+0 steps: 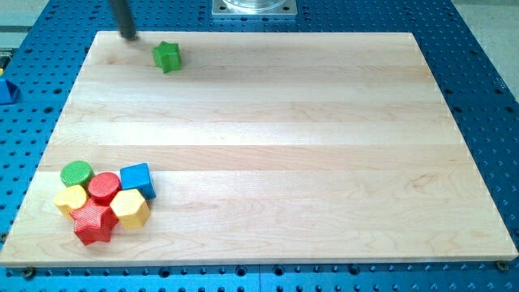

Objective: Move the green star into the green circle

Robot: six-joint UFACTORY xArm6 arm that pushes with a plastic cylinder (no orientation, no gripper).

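The green star [167,56] lies on the wooden board near the view's top left. The green circle [77,172] sits at the view's bottom left, at the top left of a tight cluster of blocks. My tip [130,36] is at the board's top edge, a short way up and to the left of the green star, not touching it. The rod runs up out of the view.
The cluster beside the green circle holds a red circle [104,186], a blue cube [137,179], a yellow block [70,199], a yellow hexagon [130,208] and a red star [92,223]. A blue object [6,89] lies off the board at the left edge.
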